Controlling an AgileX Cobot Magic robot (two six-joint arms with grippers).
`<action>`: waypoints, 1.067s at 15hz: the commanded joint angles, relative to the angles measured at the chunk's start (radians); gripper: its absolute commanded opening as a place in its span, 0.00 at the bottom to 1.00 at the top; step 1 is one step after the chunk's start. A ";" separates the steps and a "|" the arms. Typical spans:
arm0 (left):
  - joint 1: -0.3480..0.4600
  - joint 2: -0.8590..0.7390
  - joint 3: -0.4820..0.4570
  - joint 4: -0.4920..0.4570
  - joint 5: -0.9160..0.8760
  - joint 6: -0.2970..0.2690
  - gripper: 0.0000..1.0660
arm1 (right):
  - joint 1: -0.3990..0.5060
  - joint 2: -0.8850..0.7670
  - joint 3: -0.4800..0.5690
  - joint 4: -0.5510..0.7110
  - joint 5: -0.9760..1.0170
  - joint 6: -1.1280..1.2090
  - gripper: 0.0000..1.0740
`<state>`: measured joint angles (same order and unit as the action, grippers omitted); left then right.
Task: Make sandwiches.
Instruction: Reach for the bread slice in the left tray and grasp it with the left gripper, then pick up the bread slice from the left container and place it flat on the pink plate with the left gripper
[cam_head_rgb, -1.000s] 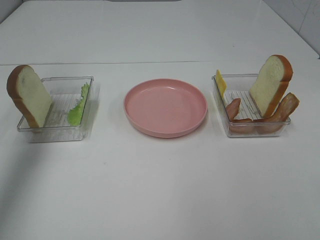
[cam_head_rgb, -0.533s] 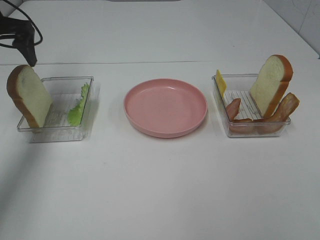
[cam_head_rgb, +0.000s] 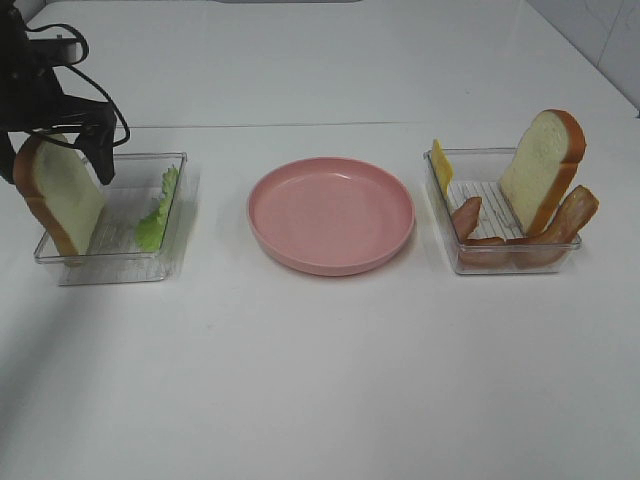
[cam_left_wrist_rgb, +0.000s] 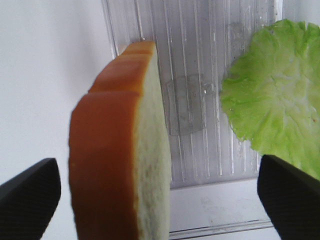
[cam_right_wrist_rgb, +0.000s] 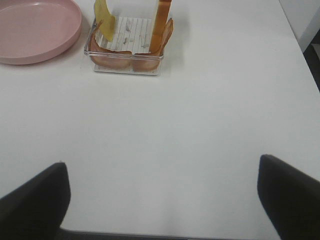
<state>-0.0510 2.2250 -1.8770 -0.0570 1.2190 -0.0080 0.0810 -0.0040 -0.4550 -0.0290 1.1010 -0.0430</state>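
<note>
My left claw (cam_head_rgb: 55, 168) gapes wide astride the white, orange-crusted bread slice (cam_left_wrist_rgb: 120, 165) leaning in a clear plastic tray (cam_head_rgb: 120, 265); my right claw (cam_right_wrist_rgb: 162, 200) hangs wide above the white counter (cam_right_wrist_rgb: 200, 125).

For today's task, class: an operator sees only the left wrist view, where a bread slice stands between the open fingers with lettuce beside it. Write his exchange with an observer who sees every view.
Operator: What is there outside my tray?
Observer: A pink plate sits in the middle of the table, with nothing on it.
Operator: Is there any more bread?
Observer: Yes. A second bread slice leans upright in the right tray, alongside bacon strips and a cheese square.
</note>
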 joint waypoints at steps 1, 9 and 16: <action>-0.005 0.003 -0.002 0.001 0.040 0.002 0.89 | -0.004 -0.030 0.003 -0.004 -0.002 -0.006 0.92; -0.002 0.006 -0.002 0.043 0.052 0.002 0.00 | -0.004 -0.030 0.003 -0.004 -0.002 -0.006 0.92; -0.002 0.002 -0.002 0.043 0.057 -0.023 0.00 | -0.004 -0.030 0.003 -0.004 -0.002 -0.006 0.92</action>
<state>-0.0510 2.2250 -1.8780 -0.0230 1.2210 -0.0230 0.0810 -0.0040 -0.4550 -0.0290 1.1010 -0.0430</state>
